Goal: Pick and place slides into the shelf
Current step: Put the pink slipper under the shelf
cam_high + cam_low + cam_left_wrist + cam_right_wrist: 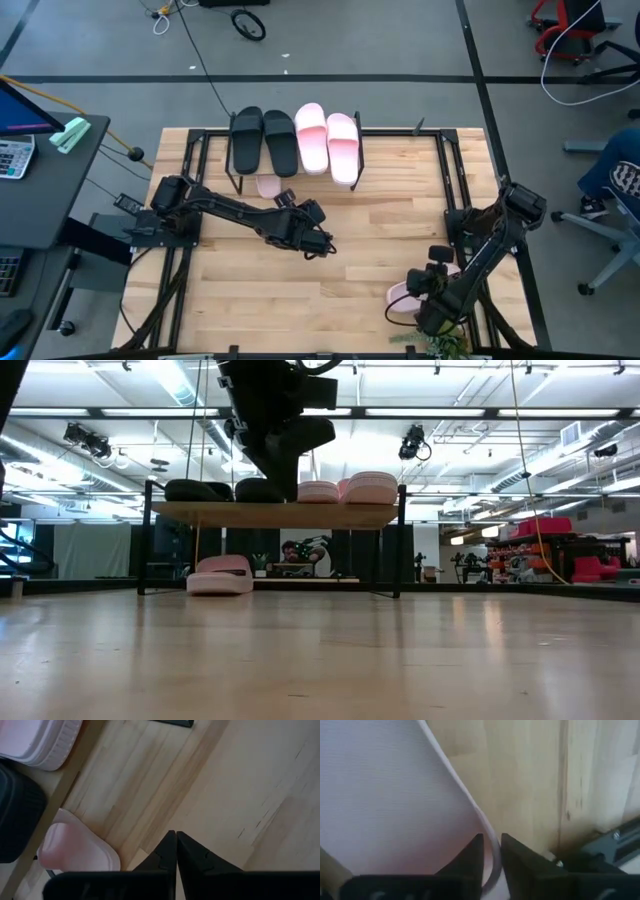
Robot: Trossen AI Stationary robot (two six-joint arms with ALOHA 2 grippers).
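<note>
The shelf (236, 176) stands at the table's far edge; its top board (280, 515) carries two black slides (263, 140) and two pale pink slides (327, 143). A third pink slide (268, 186) lies under the board (222, 575) with one end sticking out toward the near side. My left gripper (322, 247) is shut over bare table in front of the shelf (176, 840). My right gripper (425, 300) is low at the near right corner, shut on another pink slide (402, 294), which it partly hides. My right gripper pinches the pink slide by its thin curved rim (487, 827), which runs into the narrow gap between the two fingers (472, 851). The fingers come at it from above, slanting. Whether the slide is lifted off the table, I cannot tell.
Bare tabletop (330, 310) lies between the two arms. Black metal frame rails (455, 190) run along the table's left and right sides. A desk with a calculator (12, 155) stands left of the table, and office chairs (570, 30) stand beyond its far right.
</note>
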